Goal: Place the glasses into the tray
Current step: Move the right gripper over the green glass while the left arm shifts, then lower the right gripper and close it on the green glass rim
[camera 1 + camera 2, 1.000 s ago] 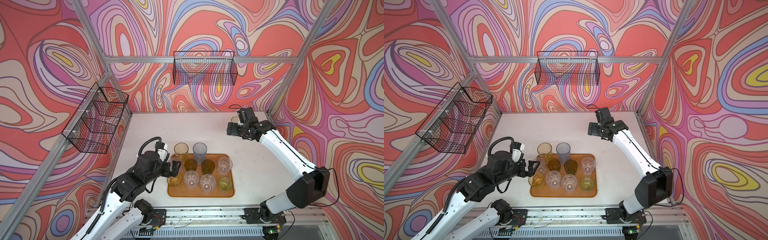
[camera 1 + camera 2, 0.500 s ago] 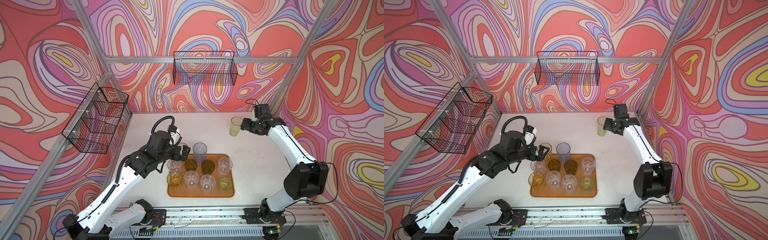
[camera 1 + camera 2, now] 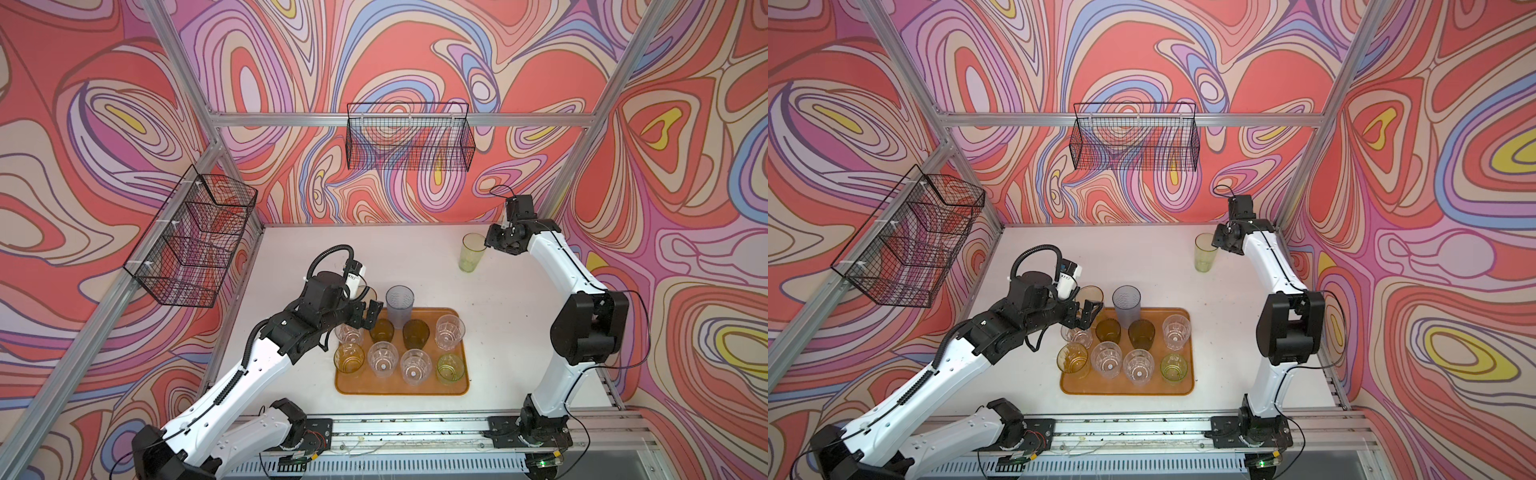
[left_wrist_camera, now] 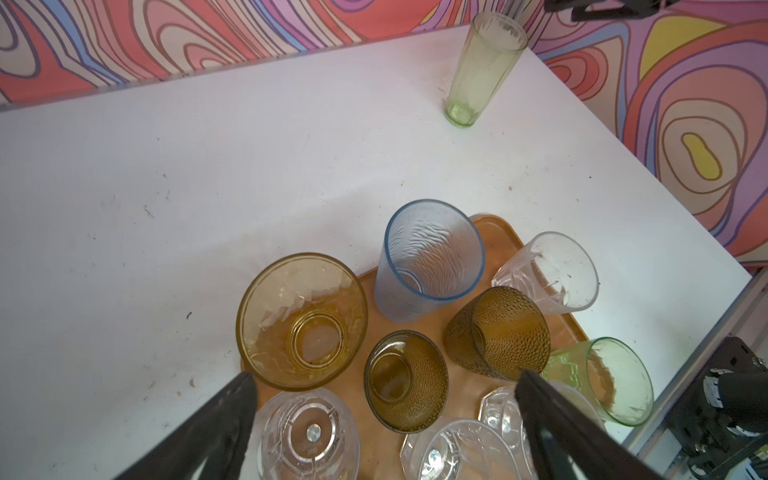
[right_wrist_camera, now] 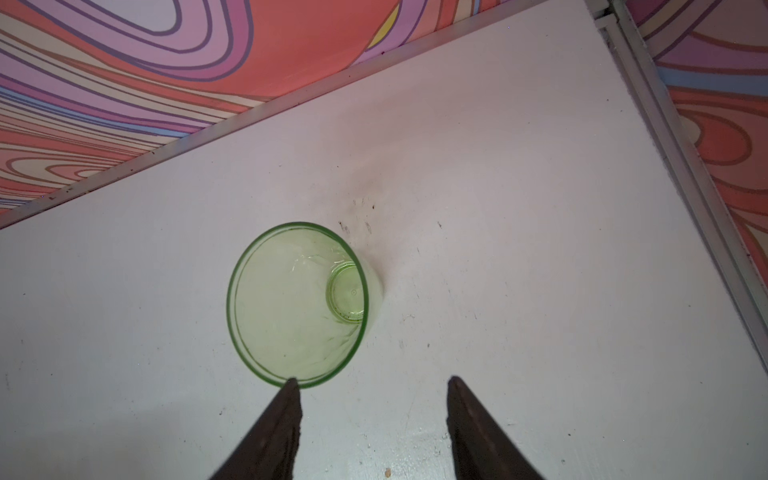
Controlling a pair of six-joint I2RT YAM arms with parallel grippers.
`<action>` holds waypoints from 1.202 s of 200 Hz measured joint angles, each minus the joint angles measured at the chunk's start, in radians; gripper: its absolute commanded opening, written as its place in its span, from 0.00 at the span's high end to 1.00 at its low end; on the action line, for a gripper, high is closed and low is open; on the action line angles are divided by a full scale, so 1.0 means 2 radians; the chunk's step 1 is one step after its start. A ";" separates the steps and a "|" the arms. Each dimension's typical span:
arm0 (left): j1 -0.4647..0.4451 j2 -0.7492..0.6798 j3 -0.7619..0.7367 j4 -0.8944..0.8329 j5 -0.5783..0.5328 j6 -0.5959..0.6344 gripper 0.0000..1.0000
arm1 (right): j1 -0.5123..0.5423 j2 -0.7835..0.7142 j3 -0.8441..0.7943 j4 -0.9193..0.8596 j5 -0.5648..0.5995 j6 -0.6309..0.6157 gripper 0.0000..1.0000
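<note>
The right gripper [image 5: 372, 380] had shifted beside the yellow-green tumbler [image 5: 297, 303], jaws narrowing but empty, glass just beyond one fingertip [image 5: 289, 399], still off the tray [image 3: 399, 388]; the left gripper [image 4: 385, 374] hung wide open, holding nothing.

SURFACE: white counter [image 3: 332, 257], flat, flecked with small dark marks | ITEM 1: orange-brown tray [image 3: 399, 388], flat on counter, near the front edge, about mid-width | ITEM 2: tall yellow-green glass [image 3: 471, 254], upright, toward the far right corner, well apart from tray
</note>
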 measured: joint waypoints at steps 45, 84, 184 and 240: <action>0.000 -0.010 0.000 0.009 -0.001 0.007 0.00 | 0.000 0.021 0.002 0.001 -0.002 0.005 0.52; 0.000 -0.008 0.000 0.009 0.001 0.007 0.00 | 0.000 0.029 0.006 0.011 -0.003 0.011 0.60; 0.000 0.002 0.000 0.009 0.002 0.007 0.00 | 0.000 0.090 0.051 0.015 -0.012 0.013 0.68; 0.000 0.005 0.000 0.009 0.002 0.007 0.00 | 0.000 0.096 0.061 0.012 -0.015 0.008 0.79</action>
